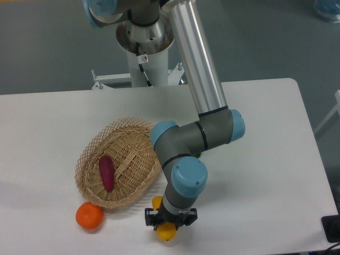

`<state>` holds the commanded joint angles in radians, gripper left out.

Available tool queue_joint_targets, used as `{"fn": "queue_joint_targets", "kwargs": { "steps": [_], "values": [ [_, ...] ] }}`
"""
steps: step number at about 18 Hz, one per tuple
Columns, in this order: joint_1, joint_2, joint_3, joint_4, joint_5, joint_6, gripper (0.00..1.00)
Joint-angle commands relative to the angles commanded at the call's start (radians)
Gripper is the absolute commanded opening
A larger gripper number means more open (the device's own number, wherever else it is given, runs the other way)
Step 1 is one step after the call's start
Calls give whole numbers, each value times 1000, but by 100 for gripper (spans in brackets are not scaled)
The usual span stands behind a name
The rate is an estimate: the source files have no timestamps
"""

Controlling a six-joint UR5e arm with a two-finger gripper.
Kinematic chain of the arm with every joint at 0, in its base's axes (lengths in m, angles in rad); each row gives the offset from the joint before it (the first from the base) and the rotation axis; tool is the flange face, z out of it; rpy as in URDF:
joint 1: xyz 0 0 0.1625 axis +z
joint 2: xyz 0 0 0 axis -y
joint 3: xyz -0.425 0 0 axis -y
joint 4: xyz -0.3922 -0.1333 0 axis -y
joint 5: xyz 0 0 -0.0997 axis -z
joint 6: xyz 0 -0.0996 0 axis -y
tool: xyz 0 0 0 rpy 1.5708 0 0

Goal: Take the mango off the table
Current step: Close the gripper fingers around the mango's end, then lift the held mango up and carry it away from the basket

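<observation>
Gripper (170, 219) of mine sits low at six o'clock on the table (265, 159), its black fingers either side of the mango (165, 229); whether they pinch it I cannot tell. Mango lies on the tabletop, unlifted. Grasp and raise remain, I judge.

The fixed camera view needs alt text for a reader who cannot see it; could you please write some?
A robot arm's gripper is lowered over a yellow mango near the front edge of a white table, hiding the fruit's middle. Just left sits a wicker basket holding a purple vegetable, with a round orange on the table beside it.
</observation>
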<state>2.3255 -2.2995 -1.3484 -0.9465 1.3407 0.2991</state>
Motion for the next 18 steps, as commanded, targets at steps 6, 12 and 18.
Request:
{"fn": "queue_joint_targets", "kwargs": {
  "steps": [6, 12, 18],
  "values": [
    [0, 22, 5, 6, 0, 11, 55],
    [9, 38, 23, -1, 82, 116, 48],
    [64, 86, 9, -15, 161, 241, 48]
  ]
}}
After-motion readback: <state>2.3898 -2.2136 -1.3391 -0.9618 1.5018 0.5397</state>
